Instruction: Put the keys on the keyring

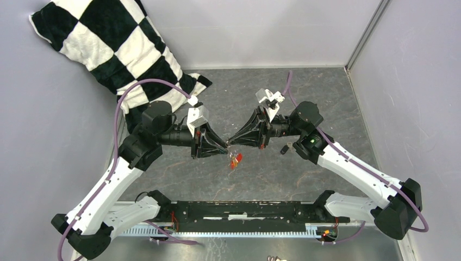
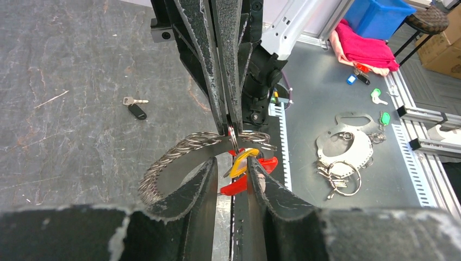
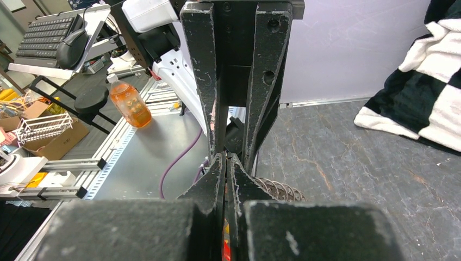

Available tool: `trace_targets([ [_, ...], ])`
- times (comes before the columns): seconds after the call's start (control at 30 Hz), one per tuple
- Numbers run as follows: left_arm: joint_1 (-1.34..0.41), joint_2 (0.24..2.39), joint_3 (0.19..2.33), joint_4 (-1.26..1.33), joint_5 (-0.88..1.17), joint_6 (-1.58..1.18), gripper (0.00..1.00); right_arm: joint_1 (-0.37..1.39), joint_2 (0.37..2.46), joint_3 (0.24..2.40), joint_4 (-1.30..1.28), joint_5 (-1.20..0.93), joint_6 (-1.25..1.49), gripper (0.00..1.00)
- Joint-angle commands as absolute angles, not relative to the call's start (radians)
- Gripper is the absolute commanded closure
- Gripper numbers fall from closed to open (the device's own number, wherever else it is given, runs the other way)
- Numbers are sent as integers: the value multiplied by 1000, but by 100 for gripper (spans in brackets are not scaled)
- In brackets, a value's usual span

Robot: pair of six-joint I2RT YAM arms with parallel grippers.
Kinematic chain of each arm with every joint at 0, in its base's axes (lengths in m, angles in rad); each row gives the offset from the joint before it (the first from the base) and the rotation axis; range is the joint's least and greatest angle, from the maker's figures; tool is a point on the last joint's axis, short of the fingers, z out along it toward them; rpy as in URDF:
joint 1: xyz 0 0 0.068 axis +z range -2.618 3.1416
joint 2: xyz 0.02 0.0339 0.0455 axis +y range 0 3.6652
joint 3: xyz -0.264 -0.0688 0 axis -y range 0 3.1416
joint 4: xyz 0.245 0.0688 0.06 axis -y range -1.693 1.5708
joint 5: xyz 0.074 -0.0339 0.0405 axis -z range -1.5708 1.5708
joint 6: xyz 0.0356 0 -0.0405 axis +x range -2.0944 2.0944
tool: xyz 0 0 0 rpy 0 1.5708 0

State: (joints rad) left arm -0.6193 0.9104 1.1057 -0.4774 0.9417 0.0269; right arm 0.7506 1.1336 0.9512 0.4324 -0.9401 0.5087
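The keyring (image 2: 174, 155), a twisted grey wire loop, hangs in the air between my two grippers. My right gripper (image 1: 235, 142) is shut on its top; it also shows in the left wrist view (image 2: 232, 126) and in its own view (image 3: 225, 159). A yellow key (image 2: 243, 161) and a red key (image 2: 235, 187) hang from the ring (image 1: 235, 159). My left gripper (image 1: 223, 147) faces it with jaws a small way apart (image 2: 234, 163), the two keys just past its fingertips; I cannot tell if they touch. The black-headed key (image 1: 284, 148) lies on the table (image 2: 136, 110).
A black-and-white checkered pillow (image 1: 108, 49) lies at the back left. Grey walls enclose the dark stone-patterned table (image 1: 326, 98). Beyond the near rail lie spare rings and a metal plate (image 2: 345, 152), a red cloth (image 2: 361, 49) and an orange bottle (image 3: 130, 103).
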Motion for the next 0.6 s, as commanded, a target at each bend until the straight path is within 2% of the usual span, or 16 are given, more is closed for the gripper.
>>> trace_targets([
  [0.0, -621, 892, 1102, -415, 908, 9, 67, 750, 1120, 951, 489, -925, 517, 100],
  [0.5, -622, 903, 1098, -345, 938, -98, 66, 754, 1114, 947, 469, -907, 497, 100],
  [0.57, -622, 896, 1089, -346, 937, -90, 68, 754, 1115, 949, 471, -907, 500, 100],
])
